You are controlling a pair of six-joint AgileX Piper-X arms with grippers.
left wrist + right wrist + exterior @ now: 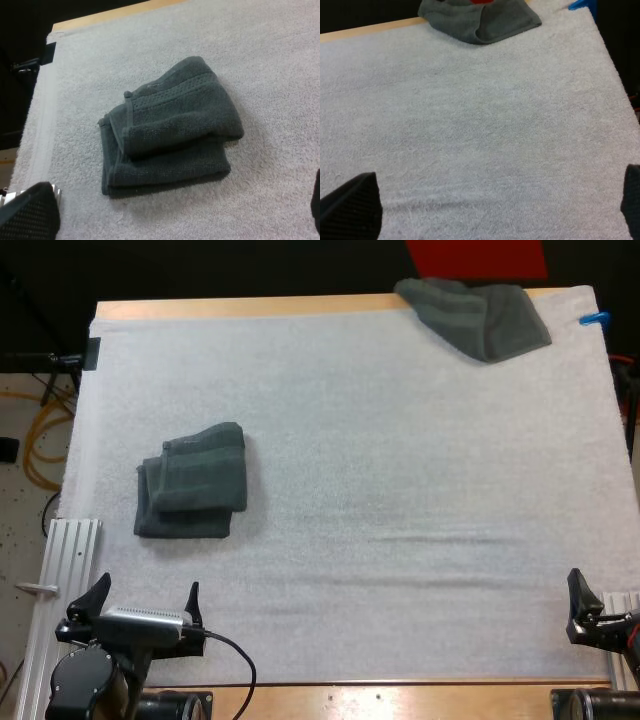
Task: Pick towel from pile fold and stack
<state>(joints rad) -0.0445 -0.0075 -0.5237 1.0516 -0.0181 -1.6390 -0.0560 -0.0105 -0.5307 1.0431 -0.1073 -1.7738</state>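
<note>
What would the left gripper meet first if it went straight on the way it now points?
Most likely the folded towel stack, lying directly ahead of the open left gripper. Bare white mat lies between them, so on a steeper downward line it could touch the mat first.

Mat [400, 490] ctr free; folded stack [192, 495] left, crumpled towel [475, 315] far-rt.
</note>
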